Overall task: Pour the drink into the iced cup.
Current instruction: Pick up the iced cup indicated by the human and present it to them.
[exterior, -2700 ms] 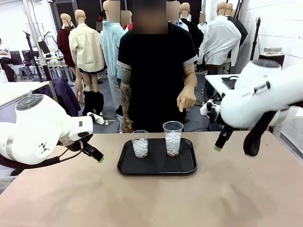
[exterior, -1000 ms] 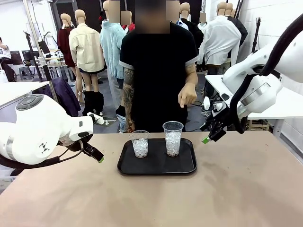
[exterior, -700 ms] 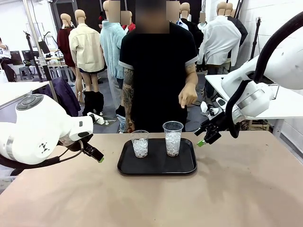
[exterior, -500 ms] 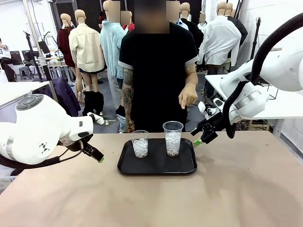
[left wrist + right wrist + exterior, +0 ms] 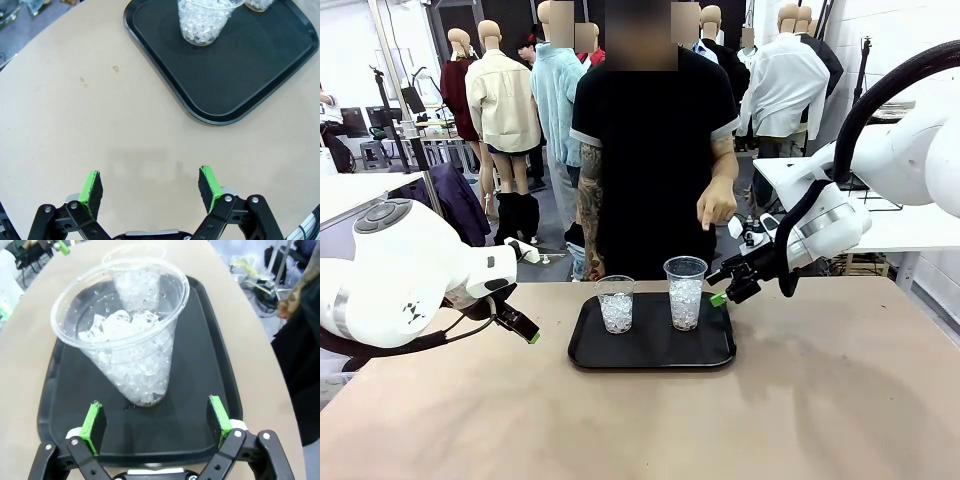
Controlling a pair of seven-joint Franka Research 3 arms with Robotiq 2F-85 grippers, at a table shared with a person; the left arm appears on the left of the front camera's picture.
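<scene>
Iced cup point(image 5: 685, 295) shares black tray point(image 5: 650, 350) with shorter iced cup point(image 5: 615, 305) beside it.

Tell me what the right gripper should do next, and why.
Probably ease the right gripper forward until it straddles the near cup, then close. It is open and aimed at that iced cup on the tray, but the cup sits just ahead of its pads.

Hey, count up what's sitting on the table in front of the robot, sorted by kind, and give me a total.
Clear plastic cups of ice: 2, the taller cup and the shorter cup
Black tray under both cups: 1
Total: 3
</scene>
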